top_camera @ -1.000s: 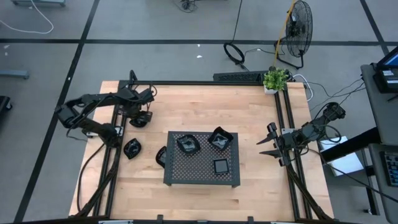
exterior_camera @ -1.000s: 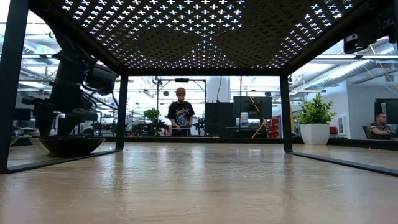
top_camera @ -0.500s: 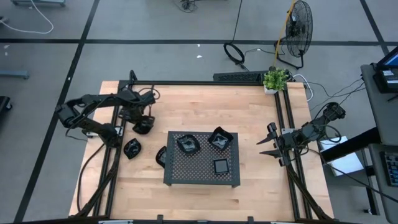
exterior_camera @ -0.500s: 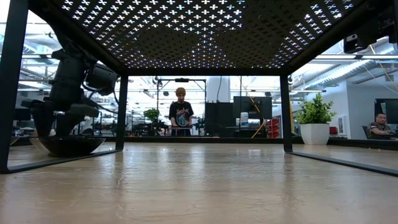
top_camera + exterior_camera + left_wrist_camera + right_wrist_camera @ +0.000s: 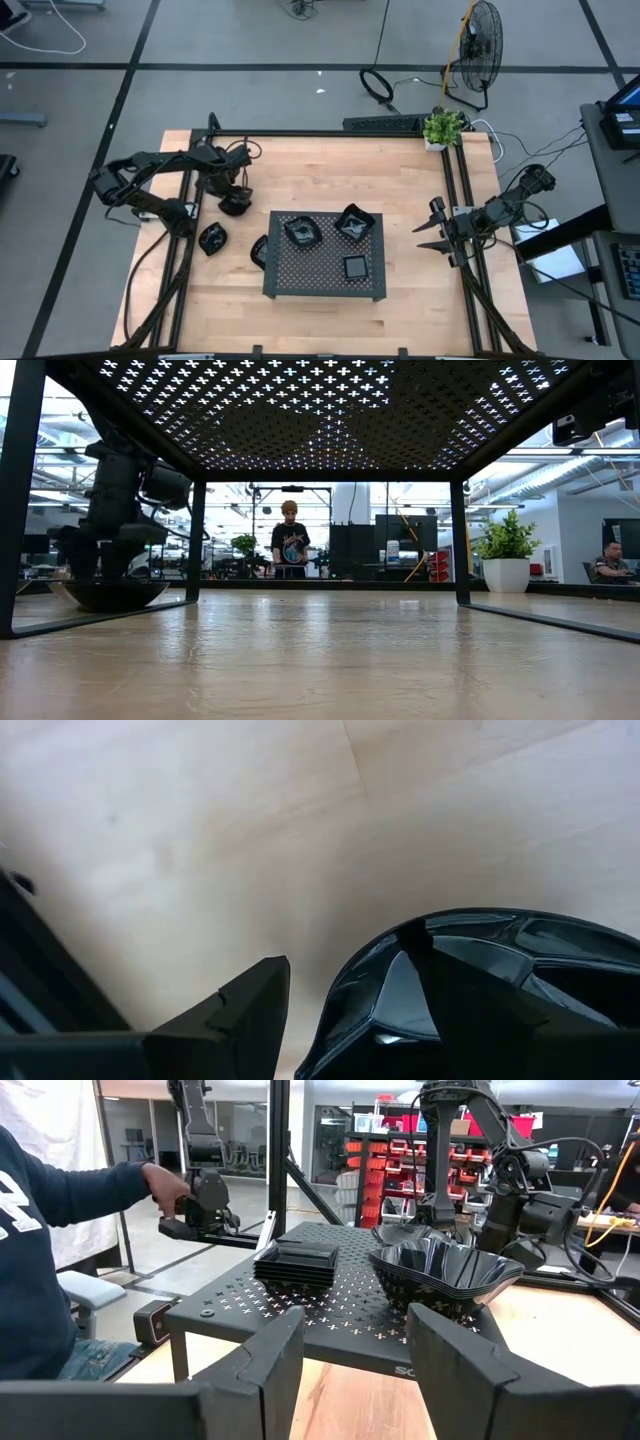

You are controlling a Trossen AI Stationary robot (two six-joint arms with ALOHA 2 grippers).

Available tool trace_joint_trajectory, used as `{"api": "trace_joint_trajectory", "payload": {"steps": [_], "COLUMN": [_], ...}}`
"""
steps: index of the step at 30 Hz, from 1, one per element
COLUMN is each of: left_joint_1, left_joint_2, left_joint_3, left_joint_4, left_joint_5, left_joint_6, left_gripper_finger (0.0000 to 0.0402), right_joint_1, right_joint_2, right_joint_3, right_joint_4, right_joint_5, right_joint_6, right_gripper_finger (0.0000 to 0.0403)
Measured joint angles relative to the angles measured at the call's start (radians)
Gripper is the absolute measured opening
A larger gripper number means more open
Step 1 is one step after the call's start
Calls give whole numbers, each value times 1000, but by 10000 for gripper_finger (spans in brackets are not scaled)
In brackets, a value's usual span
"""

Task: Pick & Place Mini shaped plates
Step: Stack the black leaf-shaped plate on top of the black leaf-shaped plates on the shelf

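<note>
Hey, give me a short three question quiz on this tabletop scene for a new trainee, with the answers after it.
1. True or false: the right gripper hovers directly over the perforated tray.
2. Which gripper is at a black plate off the tray: A) left gripper, B) right gripper, C) neither?
3. Fill in: in the high view, the stacks of plates on the tray number ____.

Key
1. False: it waits near the table's right edge, apart from the tray.
2. A: the left wrist view shows the plate right at its fingers.
3. Three.
</note>
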Motion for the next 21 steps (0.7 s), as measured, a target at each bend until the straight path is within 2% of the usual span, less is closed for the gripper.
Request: {"api": "trace_joint_trajectory", "payload": {"steps": [7,12,21], "left_joint_1": [-13,-12,-2], "left_joint_2": [0,0,0], "left_joint_3": [0,0,0], "left_joint_4": [48,131,154], "left_joint_5": [34,78,71], "left_joint_6": [-75,-6,161], "left_gripper_finger": [232,232,232], "right_joint_1": [0,0,0], "right_joint_2": [0,0,0], "right_joint_3": [0,0,0], "right_joint_4": [0,0,0], "right_joint_5": [0,0,0], "right_joint_6": [0,0,0], "right_gripper_finger": [165,165,165]}}
